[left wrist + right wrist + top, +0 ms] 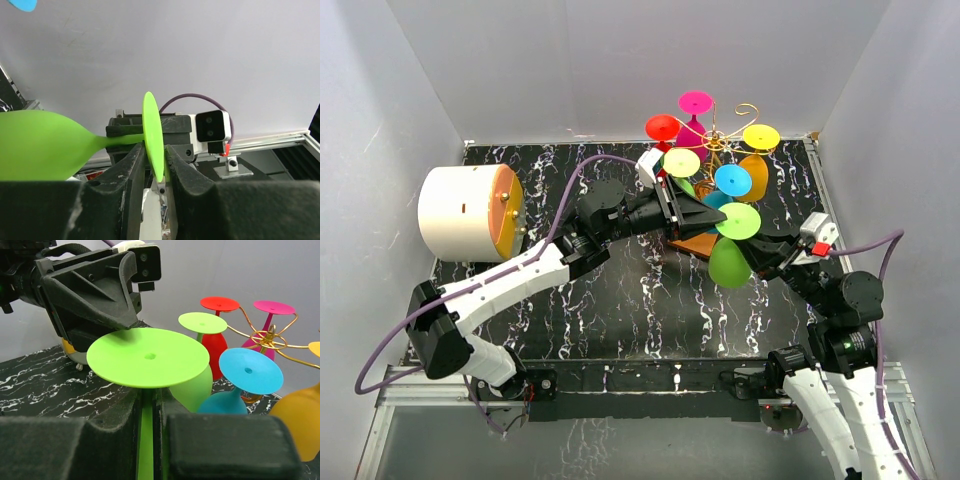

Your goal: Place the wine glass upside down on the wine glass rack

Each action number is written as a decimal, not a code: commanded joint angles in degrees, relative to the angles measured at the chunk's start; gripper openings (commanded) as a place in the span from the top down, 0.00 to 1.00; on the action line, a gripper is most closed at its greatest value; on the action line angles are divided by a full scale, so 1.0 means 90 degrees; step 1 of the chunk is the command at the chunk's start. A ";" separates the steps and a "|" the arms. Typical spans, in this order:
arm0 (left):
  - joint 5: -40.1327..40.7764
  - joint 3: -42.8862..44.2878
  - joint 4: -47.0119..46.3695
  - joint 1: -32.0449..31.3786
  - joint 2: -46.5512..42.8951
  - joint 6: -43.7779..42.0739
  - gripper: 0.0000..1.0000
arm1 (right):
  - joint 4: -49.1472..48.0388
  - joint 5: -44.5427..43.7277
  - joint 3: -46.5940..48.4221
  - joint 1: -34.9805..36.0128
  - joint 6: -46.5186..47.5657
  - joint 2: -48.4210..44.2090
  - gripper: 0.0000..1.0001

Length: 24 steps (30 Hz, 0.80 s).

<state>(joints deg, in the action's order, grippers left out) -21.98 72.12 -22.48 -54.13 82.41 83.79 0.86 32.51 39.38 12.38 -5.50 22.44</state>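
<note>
One green wine glass (pixel 728 262) airborne, just beside wine glass rack (pixel 720 140). Stem pinched in right end effector (pixel 149 400), foot rim pinched in left end effector (pixel 156 155). Needed left grip confirmed firm before right release, plus clearance from hung glasses (pixel 732 180).

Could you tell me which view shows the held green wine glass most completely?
Left wrist: the green wine glass appears side-on, bowl, stem and foot. Right wrist shows mainly its foot; the top view, bowl and foot from above.
</note>
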 commanded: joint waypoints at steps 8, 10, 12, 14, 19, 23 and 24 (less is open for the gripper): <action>-0.0186 -0.0194 -0.0966 -0.0021 0.0033 0.0436 1.00 | -0.0474 0.0256 -0.0020 0.0030 -0.0111 0.0077 1.00; -0.0149 -0.0226 -0.0964 -0.0017 0.0025 0.0436 1.00 | -0.0378 0.0029 0.0042 0.0032 -0.0165 0.0058 0.94; -0.0099 -0.0257 -0.0952 -0.0019 -0.0014 0.0423 1.00 | -0.0167 -0.0228 0.0184 0.0030 -0.0187 0.0035 0.70; 0.0021 -0.0299 -0.0877 -0.0016 -0.0097 0.0361 1.00 | 0.0143 -0.0410 0.0440 0.0032 -0.0124 0.0010 0.52; 0.0408 -0.0563 -0.0694 -0.0018 -0.0411 0.0314 1.00 | 0.1268 -0.0493 0.1037 0.0030 0.0392 -0.0168 0.37; 0.0750 -0.0841 -0.0384 -0.0017 -0.0789 0.0282 1.00 | 0.2044 -0.0528 0.1567 0.0030 0.0254 -0.0197 0.33; 0.0806 -0.0932 -0.0383 -0.0013 -0.0855 0.0333 1.00 | 0.2180 -0.0544 0.1725 0.0030 0.0008 -0.0144 0.32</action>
<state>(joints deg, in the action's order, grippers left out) -18.35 65.89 -26.74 -54.15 79.85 87.11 14.57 29.06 48.38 12.34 -3.31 21.17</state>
